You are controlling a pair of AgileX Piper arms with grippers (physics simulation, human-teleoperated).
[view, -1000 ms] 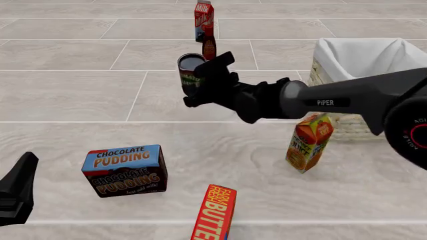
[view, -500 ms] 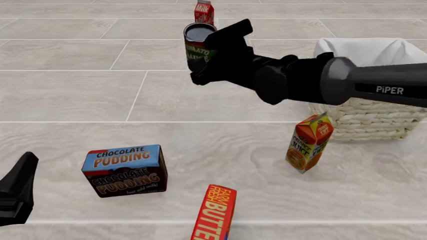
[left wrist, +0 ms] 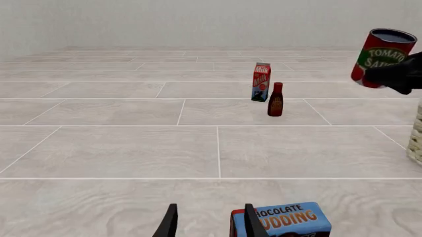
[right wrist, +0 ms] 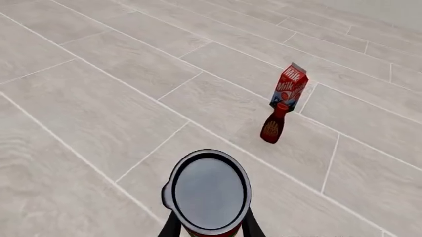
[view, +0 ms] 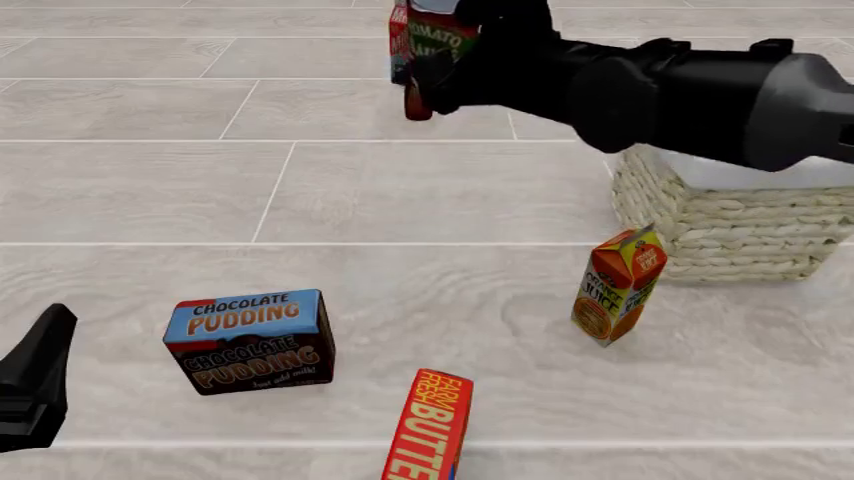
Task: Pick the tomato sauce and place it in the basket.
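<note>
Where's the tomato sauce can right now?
The tomato sauce is held in the right gripper, lifted off the table at the top centre of the front view, in front of the milk carton and left of the basket.

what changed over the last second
The right gripper, shut on the tomato sauce, carried the can up off the table and toward the basket. The left gripper, pudding, butter, juice and milk stayed put.
</note>
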